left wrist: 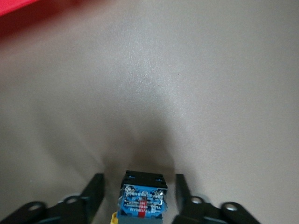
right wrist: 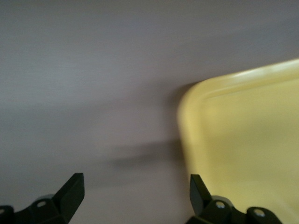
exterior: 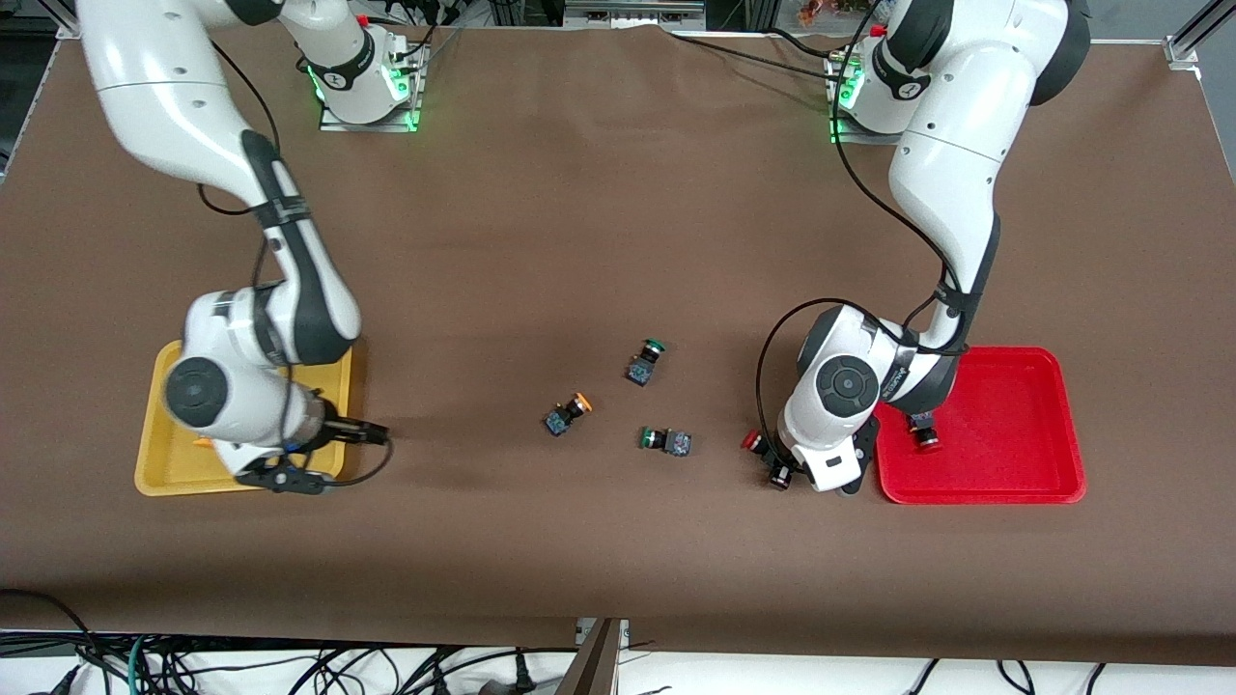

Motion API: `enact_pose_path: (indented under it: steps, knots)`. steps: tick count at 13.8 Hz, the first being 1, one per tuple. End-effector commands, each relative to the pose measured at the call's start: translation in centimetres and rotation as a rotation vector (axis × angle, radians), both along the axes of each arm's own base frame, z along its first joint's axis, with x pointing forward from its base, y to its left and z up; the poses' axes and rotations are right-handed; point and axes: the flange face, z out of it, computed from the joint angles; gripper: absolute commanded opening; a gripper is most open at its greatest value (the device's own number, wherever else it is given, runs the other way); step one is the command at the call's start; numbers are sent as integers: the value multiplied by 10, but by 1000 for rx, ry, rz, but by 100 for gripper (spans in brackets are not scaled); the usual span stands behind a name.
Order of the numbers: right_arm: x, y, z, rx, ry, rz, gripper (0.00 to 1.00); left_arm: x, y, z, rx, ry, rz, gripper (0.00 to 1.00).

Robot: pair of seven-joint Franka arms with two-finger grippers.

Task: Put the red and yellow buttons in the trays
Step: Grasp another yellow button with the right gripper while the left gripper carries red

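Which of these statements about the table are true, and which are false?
1. One red button lies in the red tray. True.
2. Both green buttons lie in the yellow tray. False: the green buttons lie on the table, between the trays.
3. The right gripper holds a yellow button. False: the right gripper is open and empty, over a corner of the yellow tray.
4. The left gripper straddles a second red button on the table. True.
5. A yellow button lies on the table. True.
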Motion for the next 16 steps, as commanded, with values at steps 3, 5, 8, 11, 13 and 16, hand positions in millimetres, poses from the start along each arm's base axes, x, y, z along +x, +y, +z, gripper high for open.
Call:
enact_pose_path:
  steps: [3,5,8,11,13,16]
  knots:
    - [-11,94,-5,32,-92,-239,100,7,-2,19,24,-24,-100,0]
    - [-23,142,-16,73,-142,-356,100,7,4,32,30,8,-184,0]
    - [-38,189,-32,122,-187,-448,100,16,42,60,30,55,-220,0]
    - [-56,224,-50,141,-196,-465,100,28,105,93,-20,84,-302,0]
    - [-63,235,-57,139,-196,-477,100,33,154,107,-36,90,-315,0]
    - [-70,246,-64,146,-194,-493,100,38,209,115,-32,84,-264,0]
